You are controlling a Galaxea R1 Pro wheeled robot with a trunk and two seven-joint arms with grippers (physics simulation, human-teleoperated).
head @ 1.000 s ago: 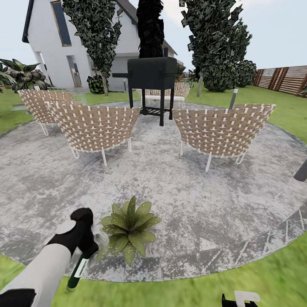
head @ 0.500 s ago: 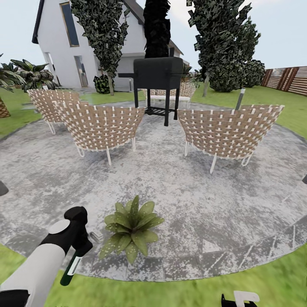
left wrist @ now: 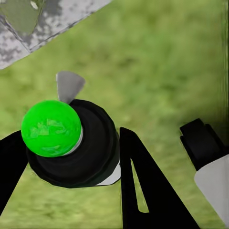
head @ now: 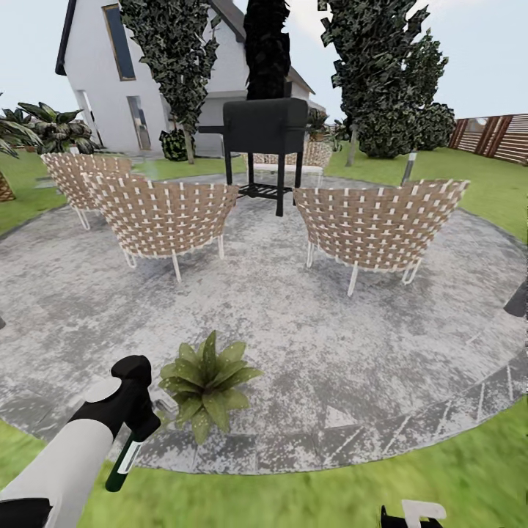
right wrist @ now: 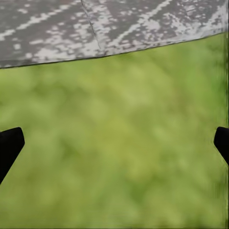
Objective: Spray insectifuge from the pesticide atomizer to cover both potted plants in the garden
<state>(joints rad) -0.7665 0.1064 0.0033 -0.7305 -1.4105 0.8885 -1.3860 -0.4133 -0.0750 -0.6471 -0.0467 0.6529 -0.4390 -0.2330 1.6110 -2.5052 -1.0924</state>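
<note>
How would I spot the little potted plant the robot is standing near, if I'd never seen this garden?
Find the round grey patio with the woven chairs and black grill. At its near edge, beside the robot's left gripper, sits the potted plant: a low rosette of pointed green leaves, far smaller than the trees behind.

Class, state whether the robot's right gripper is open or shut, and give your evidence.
Open. In the right wrist view the right gripper has its fingertips far apart, with nothing but lawn between them.

potted plant's (head: 205,381) pot hidden, lawn (right wrist: 114,143) blurred
</note>
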